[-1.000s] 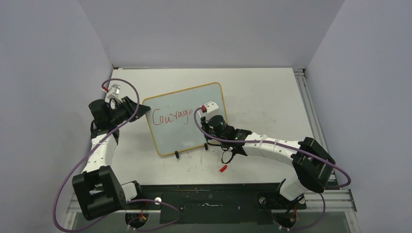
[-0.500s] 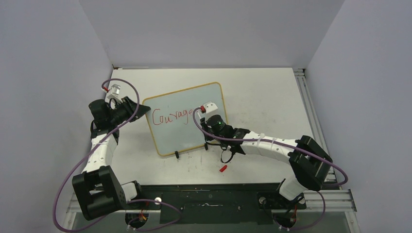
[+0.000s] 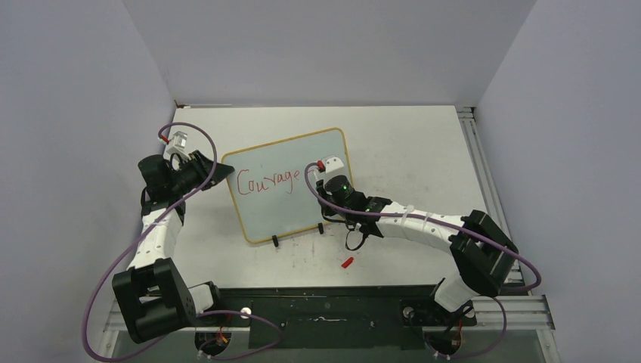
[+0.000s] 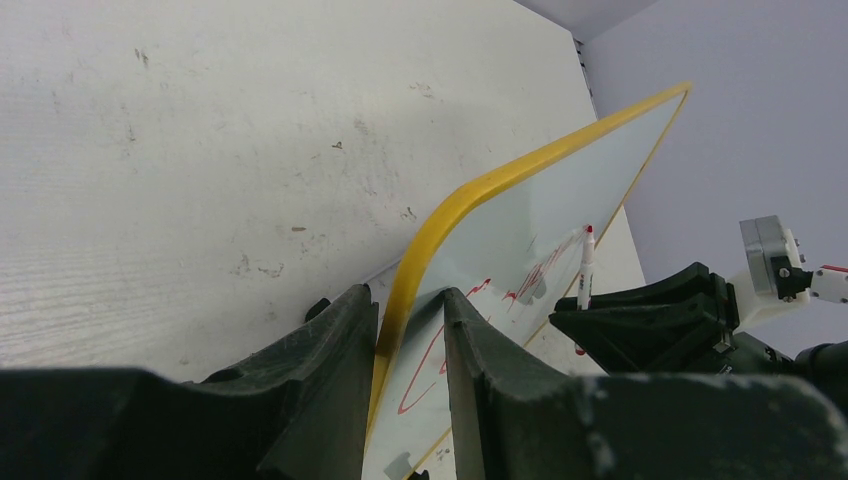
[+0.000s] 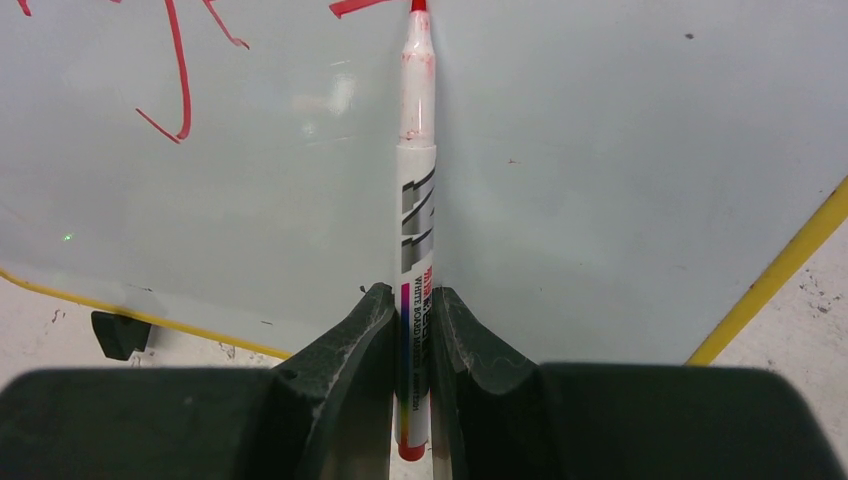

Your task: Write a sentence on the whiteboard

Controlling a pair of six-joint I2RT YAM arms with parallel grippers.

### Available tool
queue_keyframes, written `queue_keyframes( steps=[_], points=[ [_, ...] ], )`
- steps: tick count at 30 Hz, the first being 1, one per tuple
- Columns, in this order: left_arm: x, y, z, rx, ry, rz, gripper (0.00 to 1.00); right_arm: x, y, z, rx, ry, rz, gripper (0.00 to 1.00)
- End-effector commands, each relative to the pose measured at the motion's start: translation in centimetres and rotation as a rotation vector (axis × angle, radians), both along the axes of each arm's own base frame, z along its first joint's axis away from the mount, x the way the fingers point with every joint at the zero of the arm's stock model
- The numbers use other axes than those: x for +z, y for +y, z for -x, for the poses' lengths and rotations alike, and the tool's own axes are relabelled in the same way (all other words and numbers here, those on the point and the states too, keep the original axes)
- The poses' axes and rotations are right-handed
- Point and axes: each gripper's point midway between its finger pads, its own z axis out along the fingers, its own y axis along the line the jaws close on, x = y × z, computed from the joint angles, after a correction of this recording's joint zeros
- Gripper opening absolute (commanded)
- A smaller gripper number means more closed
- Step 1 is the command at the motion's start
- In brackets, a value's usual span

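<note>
Since a second ago, the right arm's wrist has edged a little down and rightward along the whiteboard, its elbow drawing inward; the left arm and the board have not shifted.

From above, the whiteboard stands tilted on the counter between the two arms, propped on two black clip feet at its near edge. Of the sentence, only "Courage" is written in red, across the upper half of the board. A small red cap lies on the counter near the right forearm, apart from the board. That view hides both grips.

The right wrist view supplies one: the right fingers pinch the barrel of a white marker, which points straight away from the camera, its red tip meeting the board beside a red stroke at the top edge of the picture. One clip foot and the yellow frame show at the bottom of that view.

The left wrist view supplies the other: the left fingers clamp the yellow frame at the board's left corner, one on each face. It also shows the marker standing against the writing side.

The counter is white, scuffed and speckled with small marks. Pale lilac-grey walls close it in on three sides, a metal rail runs along its right edge, and purple cables loop from both arms.
</note>
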Motion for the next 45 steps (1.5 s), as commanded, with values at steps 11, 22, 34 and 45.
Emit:
queue_keyframes(
  steps=[11, 22, 34, 45],
  points=[
    [1.4, 0.1, -0.2, -0.009, -0.050, -0.023, 0.29, 6.0, 1.9, -1.1, 0.026, -0.109, -0.086, 0.05],
    [1.4, 0.1, -0.2, -0.010, -0.051, -0.022, 0.29, 4.1, 2.3, -1.6, 0.013, -0.057, -0.037, 0.05],
    [1.5, 0.1, -0.2, -0.011, -0.053, -0.023, 0.29, 2.3, 2.3, -1.3, 0.012, 0.003, -0.015, 0.05],
    [1.5, 0.1, -0.2, -0.011, -0.052, -0.023, 0.29, 0.3, 1.5, -0.1, 0.004, 0.059, -0.008, 0.05]
  ],
)
